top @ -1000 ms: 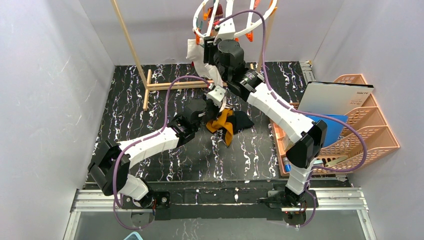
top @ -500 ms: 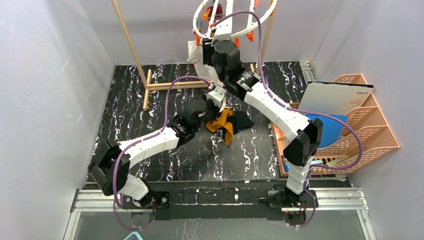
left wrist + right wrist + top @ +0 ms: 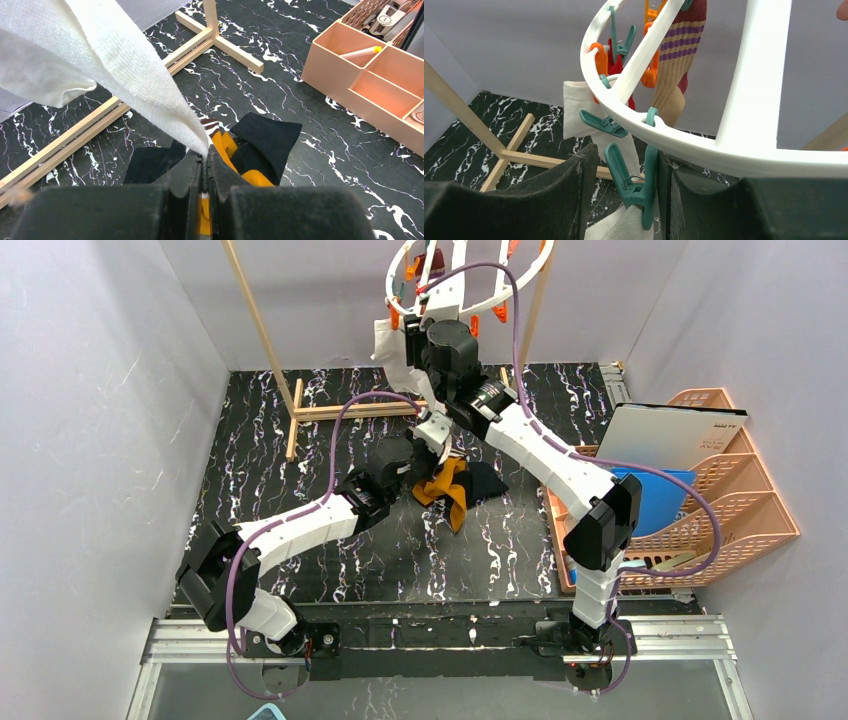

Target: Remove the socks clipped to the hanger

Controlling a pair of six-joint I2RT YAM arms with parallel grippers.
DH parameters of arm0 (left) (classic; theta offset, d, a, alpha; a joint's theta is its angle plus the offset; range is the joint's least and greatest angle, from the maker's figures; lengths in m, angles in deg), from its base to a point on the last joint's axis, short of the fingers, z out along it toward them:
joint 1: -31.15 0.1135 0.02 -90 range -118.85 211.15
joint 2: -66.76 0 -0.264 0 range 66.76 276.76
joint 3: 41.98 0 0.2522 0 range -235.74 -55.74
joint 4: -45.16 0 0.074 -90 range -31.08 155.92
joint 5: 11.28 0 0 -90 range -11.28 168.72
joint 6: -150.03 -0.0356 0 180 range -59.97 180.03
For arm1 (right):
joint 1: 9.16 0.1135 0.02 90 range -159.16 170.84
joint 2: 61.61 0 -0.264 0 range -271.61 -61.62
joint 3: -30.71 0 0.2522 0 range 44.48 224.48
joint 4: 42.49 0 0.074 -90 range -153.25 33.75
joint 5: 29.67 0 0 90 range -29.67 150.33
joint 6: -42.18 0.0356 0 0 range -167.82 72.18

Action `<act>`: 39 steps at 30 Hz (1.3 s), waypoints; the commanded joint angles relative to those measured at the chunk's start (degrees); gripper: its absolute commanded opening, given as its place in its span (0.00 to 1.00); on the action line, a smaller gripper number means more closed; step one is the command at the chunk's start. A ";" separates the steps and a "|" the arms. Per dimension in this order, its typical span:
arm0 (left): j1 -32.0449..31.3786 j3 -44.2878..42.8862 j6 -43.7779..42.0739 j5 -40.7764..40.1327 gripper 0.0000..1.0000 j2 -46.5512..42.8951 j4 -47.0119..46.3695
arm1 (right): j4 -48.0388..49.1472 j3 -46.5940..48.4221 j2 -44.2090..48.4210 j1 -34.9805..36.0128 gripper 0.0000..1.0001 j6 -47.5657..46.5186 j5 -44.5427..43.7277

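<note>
Sock tip pinched in left jaws; clothespin between right jaws.

No legible text is present; a small dark marking on the white panel is unreadable.

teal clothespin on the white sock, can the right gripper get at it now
Likely yes: the right gripper has open fingers either side of the teal clothespin, nothing else between.
</note>
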 commanded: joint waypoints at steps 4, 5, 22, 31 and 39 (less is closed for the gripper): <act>-0.68 -0.83 -0.83 -0.17 0.00 -0.88 2.50 | 3.94 3.36 -1.69 0.15 0.51 -1.76 -1.22; -0.68 -0.83 -0.90 -0.25 0.00 -0.89 2.58 | 4.25 3.29 -1.78 0.17 0.50 -1.76 -1.33; -0.68 -0.65 -1.43 -0.51 0.00 -0.80 2.93 | 7.35 1.88 -1.04 -0.02 0.29 -4.48 -1.88; -0.68 -0.37 -0.66 -2.96 0.96 -1.13 2.89 | 8.50 -0.50 1.01 -0.90 0.22 -4.66 -1.54; -0.49 4.05 1.09 -13.99 0.99 -3.70 -5.50 | 10.56 -4.57 4.69 -1.52 0.22 -4.65 0.39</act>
